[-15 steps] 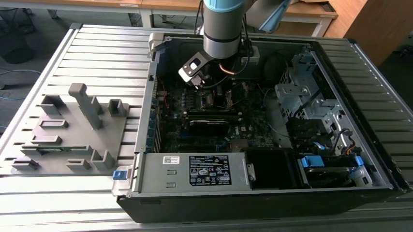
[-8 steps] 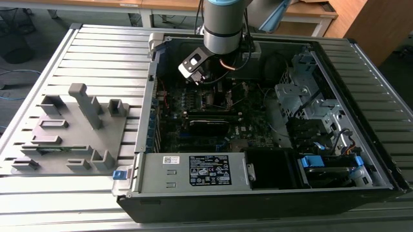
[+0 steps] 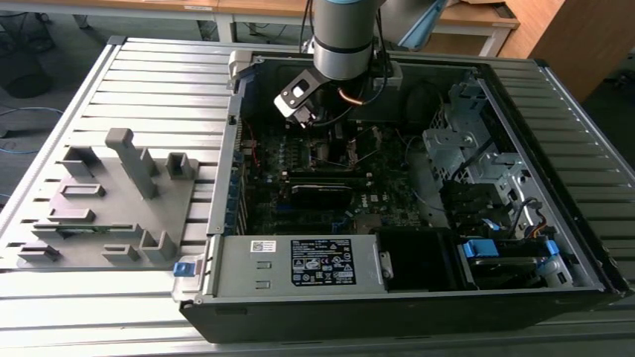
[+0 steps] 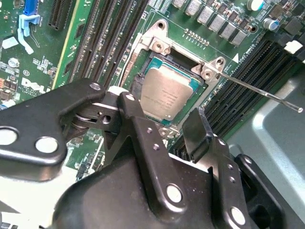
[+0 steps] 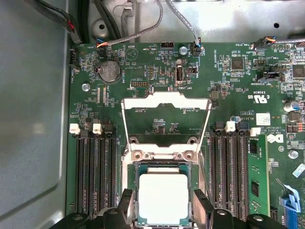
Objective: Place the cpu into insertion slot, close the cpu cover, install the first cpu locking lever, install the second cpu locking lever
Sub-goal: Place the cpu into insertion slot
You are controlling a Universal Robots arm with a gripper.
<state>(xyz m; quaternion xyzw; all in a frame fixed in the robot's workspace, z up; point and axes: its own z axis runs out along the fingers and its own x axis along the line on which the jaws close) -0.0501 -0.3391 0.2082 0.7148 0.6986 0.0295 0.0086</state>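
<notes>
We see the cpu [image 5: 161,198] lying flat in the insertion slot [image 5: 162,165], its grey metal top facing up. It is square, so no axis is the longer one, and its edges run parallel to the slot's silver rim and to the memory slots [image 5: 93,176] on either side. The claw [image 5: 163,193] hangs just above it, partly open. One of its fingers [image 5: 125,202] stands outside each opposite edge of the chip, and it grips nothing. The cpu cover [image 5: 167,96] is swung open, beyond the slot on the side away from the claw. In the second wrist view a thin locking lever [image 4: 259,90] stands raised beside the cpu [image 4: 169,95]. In the exterior view the arm reaches down into the open computer case [image 3: 397,297] on the counter [image 3: 149,74].
</notes>
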